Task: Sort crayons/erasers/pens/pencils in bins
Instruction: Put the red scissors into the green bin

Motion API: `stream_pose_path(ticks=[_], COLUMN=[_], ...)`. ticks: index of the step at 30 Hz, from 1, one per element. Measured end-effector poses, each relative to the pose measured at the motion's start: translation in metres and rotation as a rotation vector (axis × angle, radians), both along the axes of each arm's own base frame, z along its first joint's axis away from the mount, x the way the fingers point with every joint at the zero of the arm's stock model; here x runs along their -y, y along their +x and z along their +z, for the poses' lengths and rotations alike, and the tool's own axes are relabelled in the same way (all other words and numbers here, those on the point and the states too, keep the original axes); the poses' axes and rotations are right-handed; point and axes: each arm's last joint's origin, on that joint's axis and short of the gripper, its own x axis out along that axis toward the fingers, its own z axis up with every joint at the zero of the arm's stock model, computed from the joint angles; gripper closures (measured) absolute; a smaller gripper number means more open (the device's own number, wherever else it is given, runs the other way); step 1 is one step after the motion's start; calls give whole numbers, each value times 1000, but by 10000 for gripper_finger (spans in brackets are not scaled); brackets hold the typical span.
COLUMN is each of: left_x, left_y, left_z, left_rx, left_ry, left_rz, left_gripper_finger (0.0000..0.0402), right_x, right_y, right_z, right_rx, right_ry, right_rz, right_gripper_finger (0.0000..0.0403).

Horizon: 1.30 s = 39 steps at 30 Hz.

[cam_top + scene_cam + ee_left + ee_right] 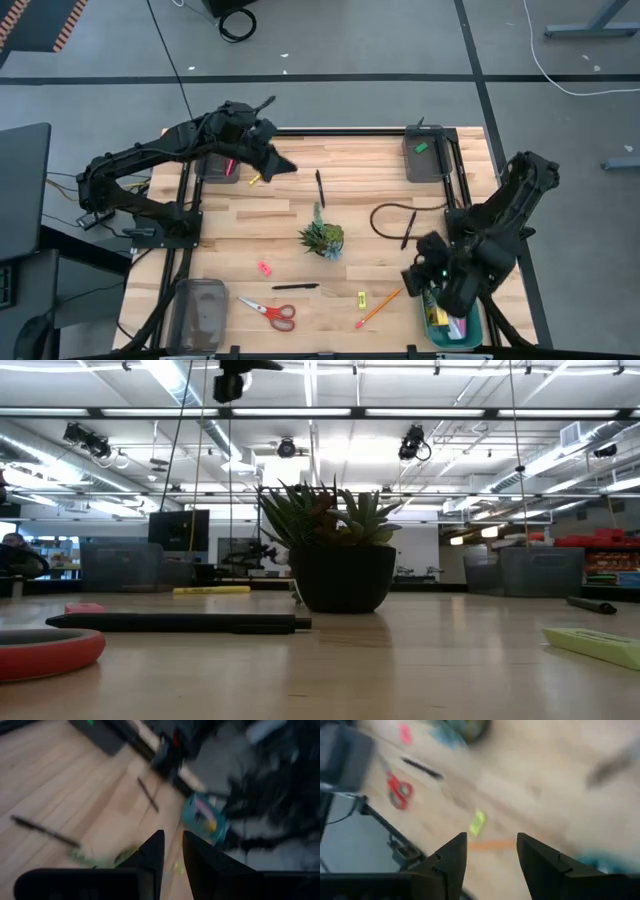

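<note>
From above, the right hand (432, 275) hangs near the teal bin (452, 328), just beside an orange pencil (378, 308) — best to come down straight over its middle. Its wrist view shows the fingers (451, 857) parted and empty. Level across the wooden surface (420, 670), a pen (180, 622) lies before a potted plant (340, 555) in a lit workshop.

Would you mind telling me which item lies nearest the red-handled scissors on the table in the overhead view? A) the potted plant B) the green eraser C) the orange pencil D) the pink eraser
D: in the high view the pink eraser lies just above the scissors, while the orange pencil and the potted plant are farther off, and the green eraser sits in the far dark bin.
</note>
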Motion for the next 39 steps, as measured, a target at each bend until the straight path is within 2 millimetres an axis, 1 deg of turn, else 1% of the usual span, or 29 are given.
stream_pose_path(ticks=[4,8,12,15,20,23,27,30,34,39], left_x=[17,44,75,98,137,158,188,210,232,253], left_y=[-10,-16,-22,-26,-35,-39,-33,-19,3,24], left_z=[-15,-25,-31,-33,-36,-46,-68,-82,-111,-159], left_rx=[-187,-317,-406,-447,-497,-534,-543,-486,-513,-652], left_ry=[20,63,122,129,127,143,241,290,319,291], left_rz=[-109,-269,-424,-501,-635,-709,-779,-788,-789,-823], left_gripper_finger=[316,306,299,299,295,290,277,263,243,222], right_x=[20,36,49,57,60,58,55,50,42,30], right_y=[11,31,49,58,63,63,60,58,52,44], right_z=[13,22,26,28,33,35,35,35,35,35], right_rx=[67,114,131,145,201,215,217,220,227,237], right_ry=[-198,-309,-327,-301,-324,-340,-346,-342,-316,-291], right_rz=[189,341,436,449,482,512,536,551,560,594], right_gripper_finger=[224,224,224,224,224,224,224,224,224,224])
